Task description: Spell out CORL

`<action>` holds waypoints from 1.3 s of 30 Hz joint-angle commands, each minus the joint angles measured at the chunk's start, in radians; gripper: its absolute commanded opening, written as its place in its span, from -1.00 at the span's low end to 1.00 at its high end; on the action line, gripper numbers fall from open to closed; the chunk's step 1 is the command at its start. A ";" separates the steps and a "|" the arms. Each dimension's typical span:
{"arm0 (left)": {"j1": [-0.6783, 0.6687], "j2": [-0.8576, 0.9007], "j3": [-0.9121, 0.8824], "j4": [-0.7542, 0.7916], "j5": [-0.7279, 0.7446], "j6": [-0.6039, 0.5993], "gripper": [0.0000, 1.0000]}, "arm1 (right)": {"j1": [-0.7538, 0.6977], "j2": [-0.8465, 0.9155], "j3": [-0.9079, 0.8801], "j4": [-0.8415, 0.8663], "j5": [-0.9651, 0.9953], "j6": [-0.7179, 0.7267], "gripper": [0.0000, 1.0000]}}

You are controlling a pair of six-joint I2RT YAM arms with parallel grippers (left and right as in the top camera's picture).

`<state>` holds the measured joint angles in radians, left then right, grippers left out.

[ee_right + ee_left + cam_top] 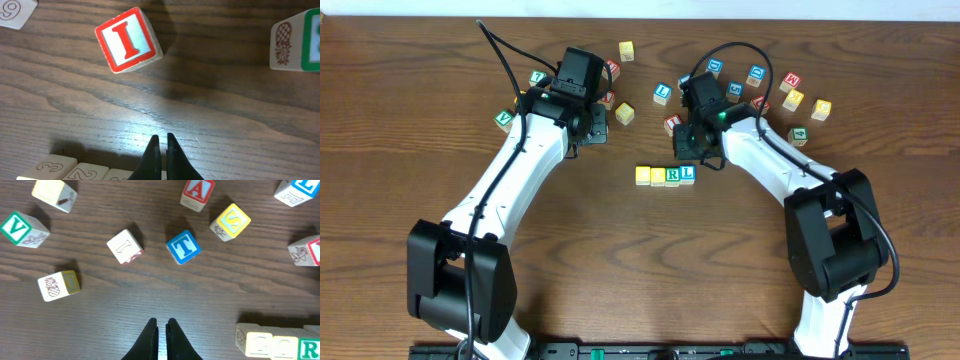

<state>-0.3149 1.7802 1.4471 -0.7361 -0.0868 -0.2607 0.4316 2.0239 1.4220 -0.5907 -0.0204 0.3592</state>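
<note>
A row of letter blocks lies mid-table: two yellow ones, then a green R and a blue L. In the left wrist view its left end shows at the lower right, with C, O and R. In the right wrist view the row's far side shows numbered faces at the bottom left. My left gripper is shut and empty, left of the row. My right gripper is shut and empty, just behind the row, near a red I block.
Loose blocks lie around: V, T, S, A, a white block, a picture block. More blocks scatter at the back right and back left.
</note>
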 commanded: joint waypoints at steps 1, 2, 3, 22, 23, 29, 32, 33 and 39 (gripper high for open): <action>0.005 -0.019 0.016 -0.003 -0.038 0.013 -0.85 | 0.014 -0.034 -0.013 -0.004 0.041 0.022 -0.98; 0.005 -0.019 0.016 -0.003 -0.038 0.013 -0.85 | 0.016 -0.034 -0.013 -0.004 0.041 0.022 -0.98; 0.005 -0.019 0.016 -0.003 -0.038 0.013 -0.85 | 0.018 -0.034 -0.013 -0.004 0.041 0.022 -0.98; 0.005 -0.019 0.016 -0.003 -0.038 0.013 -0.85 | 0.066 -0.028 -0.044 0.012 0.075 0.063 -0.98; 0.005 -0.019 0.016 -0.003 -0.038 0.013 -0.85 | 0.065 -0.027 -0.045 0.011 0.075 0.063 -0.98; 0.005 -0.019 0.016 -0.004 -0.038 0.013 -0.85 | 0.066 -0.027 -0.048 0.012 0.075 0.064 -0.98; 0.005 -0.019 0.016 -0.003 -0.038 0.013 -0.85 | 0.066 -0.027 -0.052 0.011 0.083 0.082 -0.98; 0.005 -0.019 0.016 -0.003 -0.038 0.013 -0.85 | 0.066 -0.027 -0.053 0.011 0.083 0.082 -0.98; 0.005 -0.019 0.016 -0.004 -0.038 0.013 -0.85 | 0.066 -0.027 -0.056 0.011 0.083 0.082 -0.98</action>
<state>-0.3149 1.7802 1.4471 -0.7361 -0.1112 -0.2607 0.4931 2.0239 1.3750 -0.5804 0.0441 0.4213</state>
